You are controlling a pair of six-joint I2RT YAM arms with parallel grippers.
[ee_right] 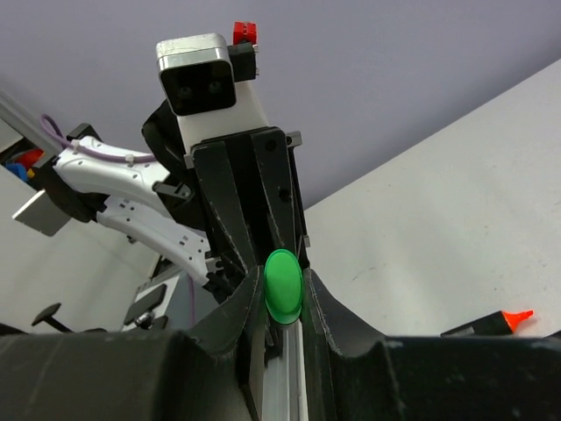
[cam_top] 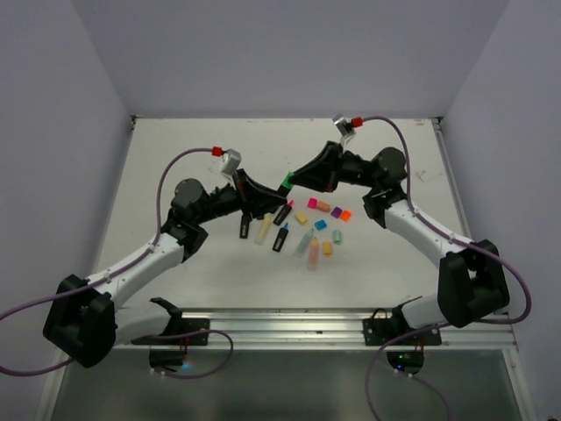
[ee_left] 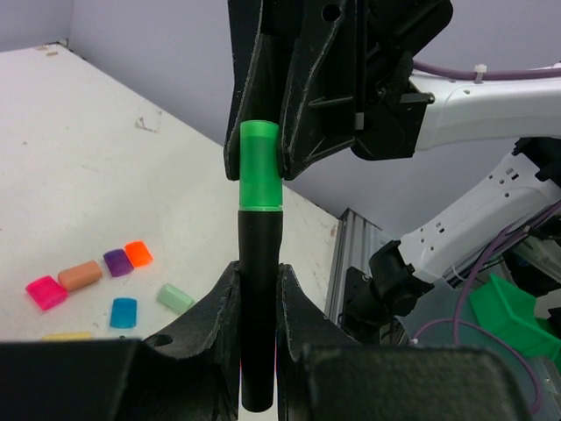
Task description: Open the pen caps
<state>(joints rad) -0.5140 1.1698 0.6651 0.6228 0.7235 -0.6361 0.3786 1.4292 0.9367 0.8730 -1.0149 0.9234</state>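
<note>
Left gripper [ee_left: 259,279]: you're clenching the black pen [ee_left: 259,237].
Right gripper [ee_right: 283,296]: you're grasping its green cap [ee_left: 259,167].
Nearby: loose caps [ee_left: 81,274] are lying on the table [cam_top: 175,158].

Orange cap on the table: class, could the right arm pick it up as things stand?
Probably not now: the right gripper is shut on the green cap of the pen that the left gripper holds. The orange cap itself lies uncovered.

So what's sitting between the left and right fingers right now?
One pen: the left fingers clamp its black body, the right fingers clamp its green cap, not yet pulled off. The left wrist view shows it best.
</note>
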